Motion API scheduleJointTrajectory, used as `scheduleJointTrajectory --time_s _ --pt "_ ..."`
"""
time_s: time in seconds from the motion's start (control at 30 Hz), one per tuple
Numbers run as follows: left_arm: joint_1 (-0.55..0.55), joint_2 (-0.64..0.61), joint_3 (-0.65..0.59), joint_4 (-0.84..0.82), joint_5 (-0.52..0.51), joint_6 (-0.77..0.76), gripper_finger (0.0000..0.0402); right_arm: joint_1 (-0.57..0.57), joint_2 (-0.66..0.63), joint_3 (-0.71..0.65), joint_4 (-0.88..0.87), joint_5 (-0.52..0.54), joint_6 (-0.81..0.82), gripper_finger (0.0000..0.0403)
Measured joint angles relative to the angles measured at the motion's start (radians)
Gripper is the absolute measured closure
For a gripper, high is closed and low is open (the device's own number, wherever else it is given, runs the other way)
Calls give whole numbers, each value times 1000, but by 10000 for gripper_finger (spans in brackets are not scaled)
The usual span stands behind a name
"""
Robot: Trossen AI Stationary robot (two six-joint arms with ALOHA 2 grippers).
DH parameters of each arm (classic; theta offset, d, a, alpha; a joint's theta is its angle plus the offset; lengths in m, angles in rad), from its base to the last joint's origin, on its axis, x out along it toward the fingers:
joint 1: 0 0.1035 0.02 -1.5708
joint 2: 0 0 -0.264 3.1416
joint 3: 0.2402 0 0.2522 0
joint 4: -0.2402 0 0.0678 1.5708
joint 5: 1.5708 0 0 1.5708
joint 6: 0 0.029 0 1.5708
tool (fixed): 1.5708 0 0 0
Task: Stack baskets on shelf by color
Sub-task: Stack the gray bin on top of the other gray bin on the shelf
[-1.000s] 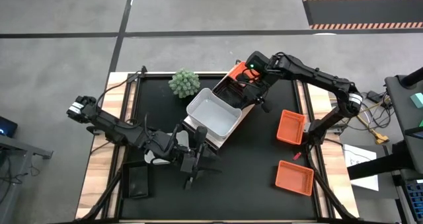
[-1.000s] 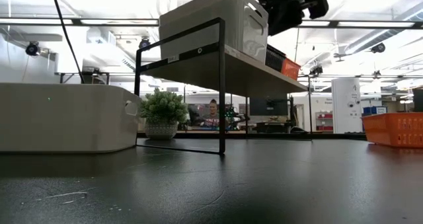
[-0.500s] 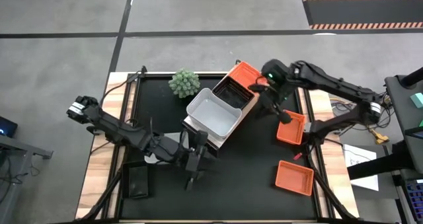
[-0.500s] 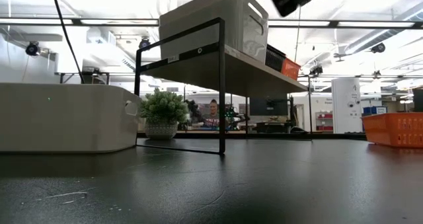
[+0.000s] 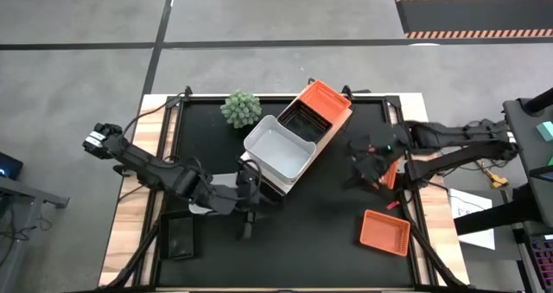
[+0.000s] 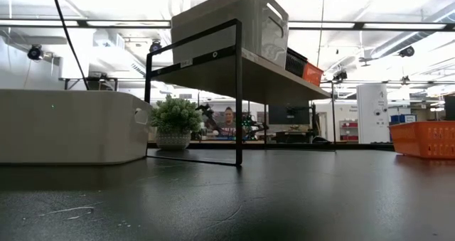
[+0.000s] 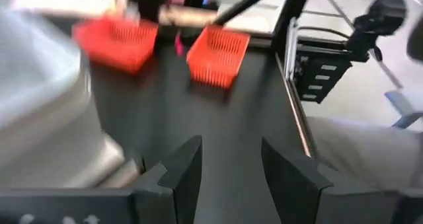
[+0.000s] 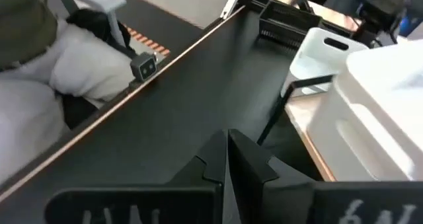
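The shelf [image 5: 327, 139] stands mid-table and carries a white basket [image 5: 278, 146], a black basket [image 5: 302, 120] and an orange basket [image 5: 324, 98] in a row. My left gripper [image 5: 246, 208] is open and low beside the shelf's near end, next to a white basket [image 7: 39, 105] that rests on the table. My right gripper [image 5: 363, 162] is shut and hovers right of the shelf, beside an orange basket [image 5: 390, 170] that the arm partly covers. A second orange basket [image 5: 384, 231] and a black basket [image 5: 180, 235] lie flat on the table.
A small green plant [image 5: 240, 108] stands by the shelf's far left side. Bare black tabletop [image 5: 320, 215] stretches between the shelf and the near edge. The low view shows the shelf's dark frame leg [image 6: 238, 92] and people far off in the room.
My right gripper has left the shelf's far end, where the orange basket now shows uncovered. It has swung toward the table's right and near side and now hangs by the orange basket there. It has also left the low view. My left gripper has shifted slightly leftward.
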Motion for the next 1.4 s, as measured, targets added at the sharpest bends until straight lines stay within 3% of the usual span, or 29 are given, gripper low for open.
scheduleJointTrajectory --time_s 0.2,0.4,0.57,0.7,0.87,1.0,1.17,1.4 --pt "-54 -2 32 -210 7 -360 261 134 -12 -63 62 164 0 394" --pt "-119 -2 33 -307 8 -537 261 212 18 -74 113 203 56 394" --pt "-128 4 15 -312 5 -524 261 284 47 -93 105 211 175 394" --pt "-128 5 9 -317 -15 -433 261 347 74 -98 63 284 338 394" --pt "-126 5 9 -476 -22 -338 261 440 112 -103 -25 352 496 394" --pt "-120 21 -9 -628 -25 -377 261 524 145 -106 -21 455 524 394" --pt "-120 31 -83 -610 38 -391 261 585 180 -107 -20 518 557 394" --pt "-119 34 -180 -612 50 -398 261 608 215 -107 6 541 569 394"
